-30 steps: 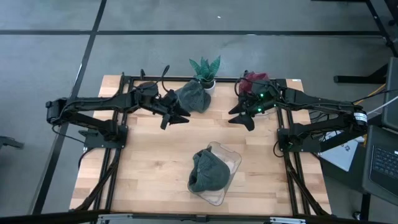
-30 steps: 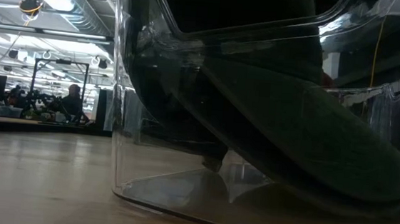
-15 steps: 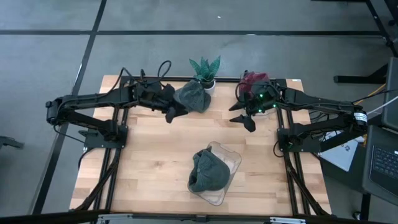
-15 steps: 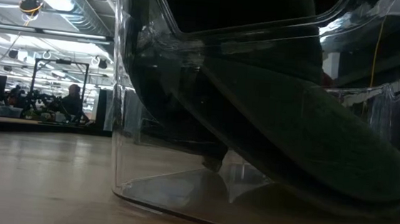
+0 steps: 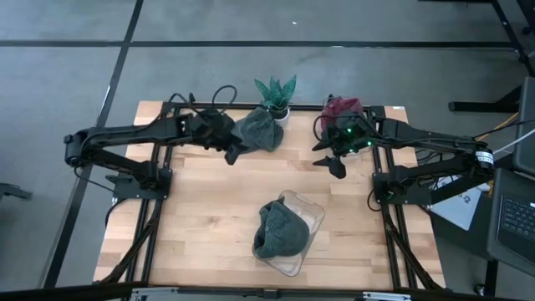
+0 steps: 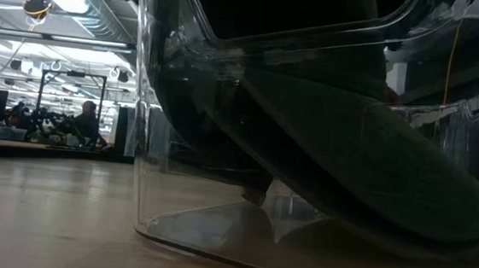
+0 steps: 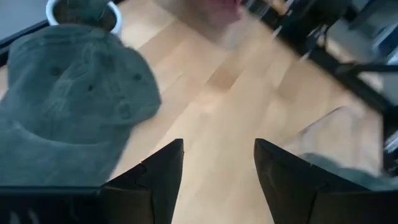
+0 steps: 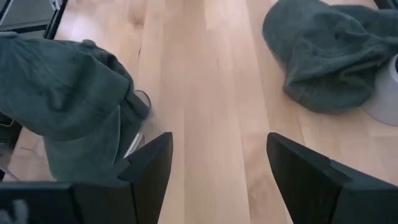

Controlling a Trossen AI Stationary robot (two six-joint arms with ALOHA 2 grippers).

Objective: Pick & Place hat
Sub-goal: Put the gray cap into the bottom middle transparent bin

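A grey-green hat (image 5: 259, 132) lies on the table at the far edge, against a potted plant (image 5: 276, 94); it also shows in the left wrist view (image 7: 68, 106) and the right wrist view (image 8: 323, 50). A second grey-green hat (image 5: 280, 230) rests in a clear container (image 5: 309, 216) near the front; the low view shows this hat (image 6: 350, 143) up close. My left gripper (image 5: 234, 155) is open and empty just left of the far hat (image 7: 217, 155). My right gripper (image 5: 332, 163) is open and empty, right of the far hat (image 8: 219, 149).
A dark red hat (image 5: 341, 107) lies at the far right behind my right arm. The plant's white pot (image 8: 385, 93) stands beside the far hat. Bare wood (image 5: 201, 209) lies between the arms and the container. A person (image 6: 86, 122) shows far off in the room.
My left gripper has gone a little toward the far edge and closer to the far hat, turning somewhat. My right gripper has dipped slightly and turned a little, staying in about the same place. Both hats and the container have stayed put.
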